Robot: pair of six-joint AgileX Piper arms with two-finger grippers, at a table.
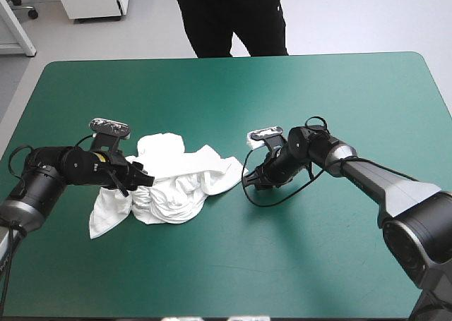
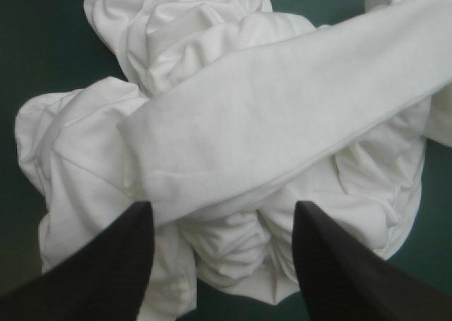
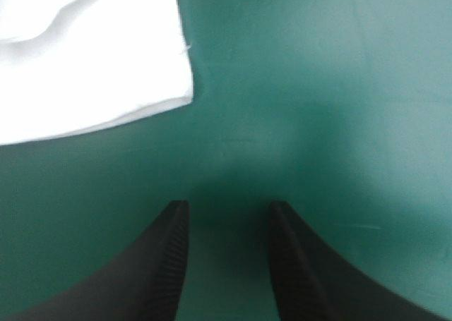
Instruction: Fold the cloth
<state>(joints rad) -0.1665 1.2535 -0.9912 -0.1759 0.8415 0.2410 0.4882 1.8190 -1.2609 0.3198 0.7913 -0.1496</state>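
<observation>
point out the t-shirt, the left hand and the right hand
T-shirt (image 1: 173, 190), high view, middle of the crumpled white heap.
left hand (image 2: 222, 207), left wrist view, midway between its open black fingertips.
right hand (image 3: 227, 205), right wrist view, midway between its open fingertips.

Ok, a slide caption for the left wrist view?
Open left gripper at the crumpled white T-shirt, heaped on the teal-green cover.

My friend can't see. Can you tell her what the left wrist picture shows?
A crumpled white T-shirt lies heaped on the teal-green cover. The left end effector is open right by it, its two black fingers standing apart.
</observation>
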